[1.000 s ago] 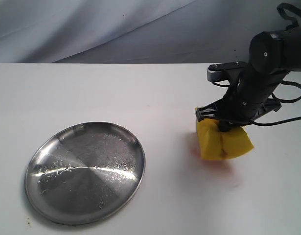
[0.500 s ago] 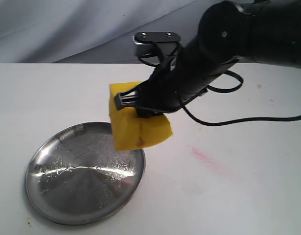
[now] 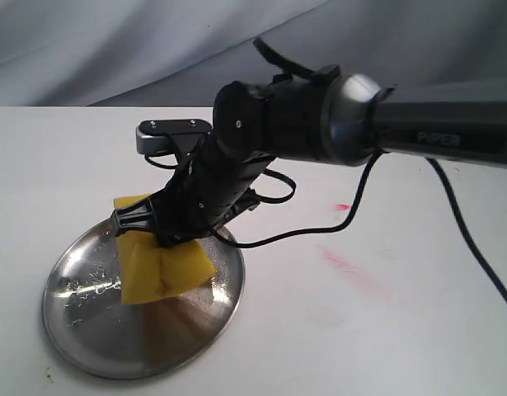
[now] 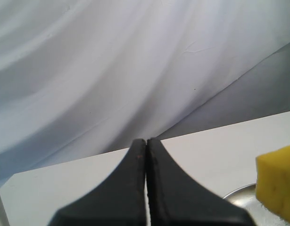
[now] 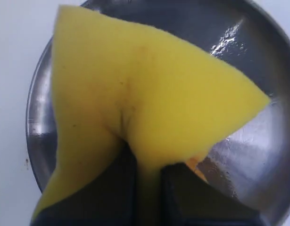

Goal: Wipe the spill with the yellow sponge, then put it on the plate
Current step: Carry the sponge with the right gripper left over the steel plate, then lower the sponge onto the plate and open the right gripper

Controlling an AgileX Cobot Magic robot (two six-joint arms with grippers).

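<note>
My right gripper [image 3: 164, 238] is shut on the yellow sponge [image 3: 158, 262], pinching its middle, and holds it over the silver plate [image 3: 80, 309] at the left of the table. The right wrist view has the yellow sponge [image 5: 145, 94] filling the frame, squeezed between my black fingers [image 5: 109, 197], with the plate [image 5: 258, 141] right beneath; whether the sponge touches the metal I cannot tell. My left gripper [image 4: 145, 143] is shut on nothing, pointing at the backdrop, with a corner of the sponge [image 4: 277, 186] at the frame edge. No pale puddle shows; only pinkish-red smears [image 3: 345, 262] mark the table.
The right arm [image 3: 319, 124] reaches across the table from the right, its black cable [image 3: 476, 256] trailing over the white surface. A red dot [image 3: 342, 206] lies beside the smears. A grey cloth backdrop [image 3: 154, 41] hangs behind the table.
The right arm carried the sponge leftward from the smeared patch at the right, across the middle, and brought it over the plate. The smears became visible where the sponge was.
</note>
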